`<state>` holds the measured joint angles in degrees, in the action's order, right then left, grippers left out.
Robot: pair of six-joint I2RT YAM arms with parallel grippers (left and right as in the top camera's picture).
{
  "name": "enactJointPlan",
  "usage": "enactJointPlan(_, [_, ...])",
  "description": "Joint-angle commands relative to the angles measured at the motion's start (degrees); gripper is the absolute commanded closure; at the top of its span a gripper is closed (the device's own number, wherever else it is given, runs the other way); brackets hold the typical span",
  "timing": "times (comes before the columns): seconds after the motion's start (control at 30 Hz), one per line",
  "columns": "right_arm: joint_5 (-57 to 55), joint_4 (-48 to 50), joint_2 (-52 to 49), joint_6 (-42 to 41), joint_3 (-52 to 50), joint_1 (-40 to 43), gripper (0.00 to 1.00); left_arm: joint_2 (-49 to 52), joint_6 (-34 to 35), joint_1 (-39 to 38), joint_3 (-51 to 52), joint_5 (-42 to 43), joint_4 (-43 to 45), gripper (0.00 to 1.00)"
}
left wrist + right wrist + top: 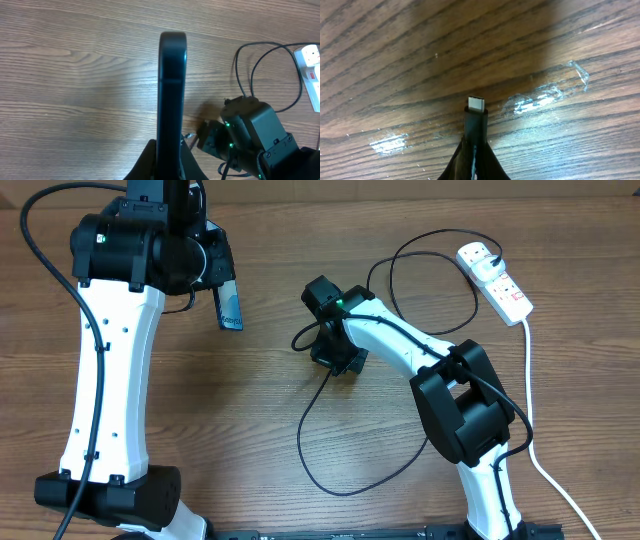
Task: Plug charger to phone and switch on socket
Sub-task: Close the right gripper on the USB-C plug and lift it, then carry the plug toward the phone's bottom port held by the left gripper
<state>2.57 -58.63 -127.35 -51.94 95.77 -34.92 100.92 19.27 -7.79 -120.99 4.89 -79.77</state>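
Note:
My left gripper (170, 162) is shut on the phone (171, 95), held on edge above the table; from overhead the phone (231, 305) shows as a slim turquoise bar under the left arm. My right gripper (475, 157) is shut on the charger's black connector (475, 120), its metal tip pointing away just above the wood. From overhead the right gripper (335, 365) sits mid-table, right of the phone. The black cable (330, 435) loops across the table to its plug (477, 255) in the white socket (497, 280) at the back right.
The socket's thick white cord (530, 400) runs down the right side of the table. The right arm's wrist (255, 135) lies close to the right of the phone in the left wrist view. Shiny scuff marks (540, 97) show on the wood.

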Motion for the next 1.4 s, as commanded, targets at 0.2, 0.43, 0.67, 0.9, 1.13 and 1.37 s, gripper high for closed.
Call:
enactJointPlan(0.2, [1.84,-0.72,11.43,9.03,0.68,1.25,0.96,-0.04,-1.09,0.7,-0.13,18.03,4.44,0.96])
enactJointPlan(0.43, [7.23,-2.12,24.94,17.84,0.68,1.22,0.96,-0.04,3.37,4.04,-0.13,32.98,11.96,0.96])
enactJointPlan(0.67, [15.43,-6.4,32.26,25.53,0.68,1.11,0.96,-0.04,5.64,7.89,-0.13,46.8,18.53,0.96])
enactJointPlan(0.9, [24.59,-3.23,34.25,28.68,0.68,-0.5,0.96,-0.04,5.62,8.2,-0.13,51.78,18.73,0.96])
enactJointPlan(1.13, [25.57,-1.55,37.79,28.65,0.7,-1.4,0.96,-0.04,5.62,8.2,-0.13,51.78,18.69,0.96])
enactJointPlan(1.37, [26.03,-0.55,43.93,28.65,0.7,-1.42,0.96,0.02,5.64,8.2,-0.13,53.51,18.23,0.96])
